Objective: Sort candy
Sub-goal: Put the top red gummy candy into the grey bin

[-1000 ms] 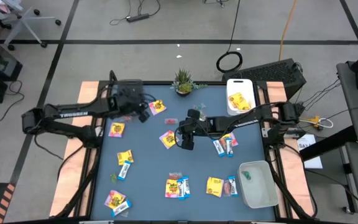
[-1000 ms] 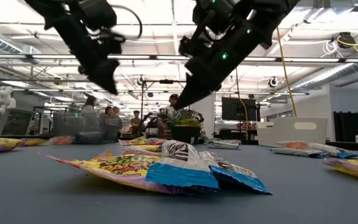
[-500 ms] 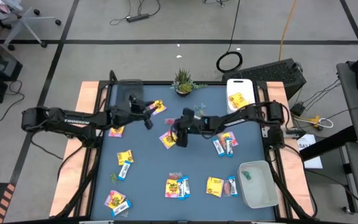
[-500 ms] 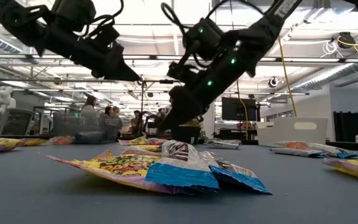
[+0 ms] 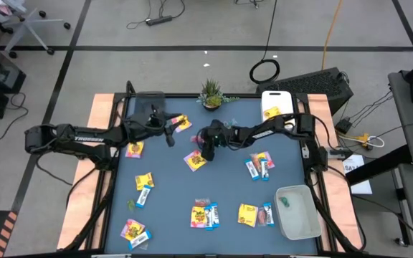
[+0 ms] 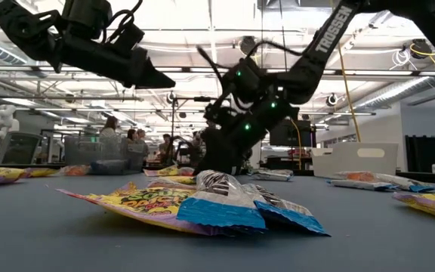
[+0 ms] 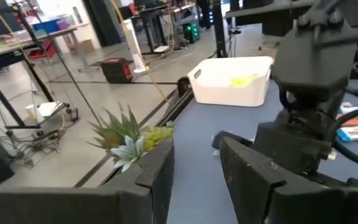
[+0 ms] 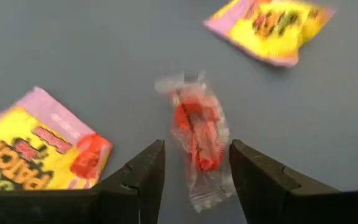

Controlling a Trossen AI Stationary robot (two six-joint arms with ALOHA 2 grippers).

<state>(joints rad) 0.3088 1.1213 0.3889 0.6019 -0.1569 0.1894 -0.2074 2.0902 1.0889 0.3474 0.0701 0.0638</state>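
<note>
Looking down from the high view, you see candy packets (image 5: pixel 204 215) scattered across the blue bench (image 5: pixel 178 179). Your right gripper (image 5: pixel 207 151) sits near the middle, just beside a yellow packet (image 5: pixel 195 160). Your left gripper (image 5: pixel 169 134) hangs toward the far left part of the bench, close to another yellow packet (image 5: pixel 181 123). A white bin (image 5: pixel 277 109) at the far right corner holds yellow candy, and a second white bin (image 5: pixel 297 212) at the near right holds a small green piece. A potted plant (image 5: pixel 211 93) stands at the far edge. From here you cannot tell how wide either gripper stands.

At bench height, the low view shows what the overhead hides: the right gripper (image 6: pixel 216 155) is down close to the bench surface, while the left gripper (image 6: pixel 157 78) is well above it. A yellow and blue packet pile (image 6: pixel 202 202) fills the foreground.

Your left wrist view shows its fingers (image 7: pixel 157 171) parted with nothing between them, pointing past the plant (image 7: pixel 129 135) toward the far bin (image 7: pixel 235 79) and the other arm.

Your right wrist view gives the detail no other view has: a small red candy in clear wrap (image 8: pixel 197 135) lies on the bench right in the gap between the parted fingers (image 8: pixel 148 168), not yet gripped. One yellow packet (image 8: pixel 39 149) lies just beside it, another (image 8: pixel 269 28) farther off.
</note>
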